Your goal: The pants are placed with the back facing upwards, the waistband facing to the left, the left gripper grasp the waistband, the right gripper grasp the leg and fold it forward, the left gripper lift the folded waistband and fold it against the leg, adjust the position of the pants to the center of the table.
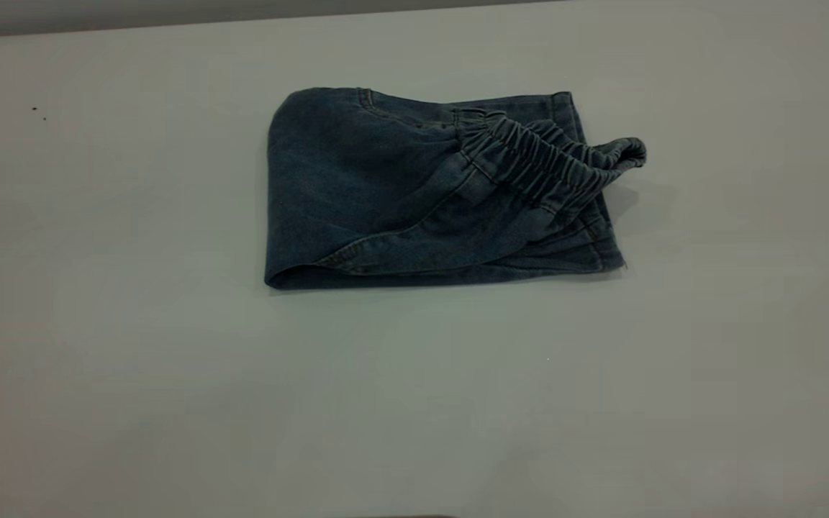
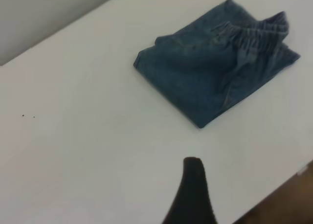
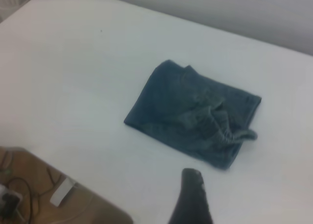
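The pants (image 1: 414,194) lie folded into a compact denim bundle slightly beyond the middle of the table (image 1: 170,374). The ruffled waistband (image 1: 551,162) rests on top, angled toward the right, and one end curls up off the cloth. A stitched leg hem (image 1: 601,244) shows along the bundle's right edge beneath it. Neither arm appears in the exterior view. My left gripper (image 2: 237,190) hovers near the table's edge, well short of the pants (image 2: 210,72), with one black finger (image 2: 193,190) showing. My right gripper (image 3: 239,194) also hangs apart from the pants (image 3: 190,111). Both are closed and hold nothing.
The table's near edge runs close to each gripper, with brown floor (image 2: 288,204) beyond it. Cables and a small white box (image 3: 62,191) lie on the floor on the right arm's side. Two tiny dark specks (image 1: 37,112) mark the far left tabletop.
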Robot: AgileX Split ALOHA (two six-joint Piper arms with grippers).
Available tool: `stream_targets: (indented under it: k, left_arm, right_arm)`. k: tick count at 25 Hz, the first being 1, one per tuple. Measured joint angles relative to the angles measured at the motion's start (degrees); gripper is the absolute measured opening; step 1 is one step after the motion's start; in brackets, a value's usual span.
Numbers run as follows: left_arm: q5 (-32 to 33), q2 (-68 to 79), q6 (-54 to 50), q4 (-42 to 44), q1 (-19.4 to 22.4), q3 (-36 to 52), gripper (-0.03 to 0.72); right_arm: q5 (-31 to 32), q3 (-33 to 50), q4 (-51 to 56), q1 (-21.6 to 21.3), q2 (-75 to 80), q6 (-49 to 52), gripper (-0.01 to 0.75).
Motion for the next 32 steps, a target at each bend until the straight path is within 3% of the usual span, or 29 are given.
stream_targets:
  k: [5, 9, 26, 32]
  left_arm:
    - [0.0, -17.1, -1.8, -2.2, 0.0, 9.7, 0.553]
    - [0.0, -22.7, -2.6, -3.9, 0.0, 15.3, 0.553]
    - [0.0, -23.1, 0.8, -6.6, 0.0, 30.2, 0.553]
    - [0.0, -23.1, 0.9, -6.6, 0.0, 32.4, 0.553]
  right_arm:
    - [0.0, 4.2, -1.6, 0.0, -6.7, 0.0, 0.483]
    - [0.0, 6.5, -1.7, 0.0, -11.1, 0.0, 0.483]
    - [0.0, 26.2, -5.4, 0.0, -30.2, 1.1, 0.483]
    - [-5.1, 34.3, -10.3, 0.0, -30.3, 1.1, 0.483]
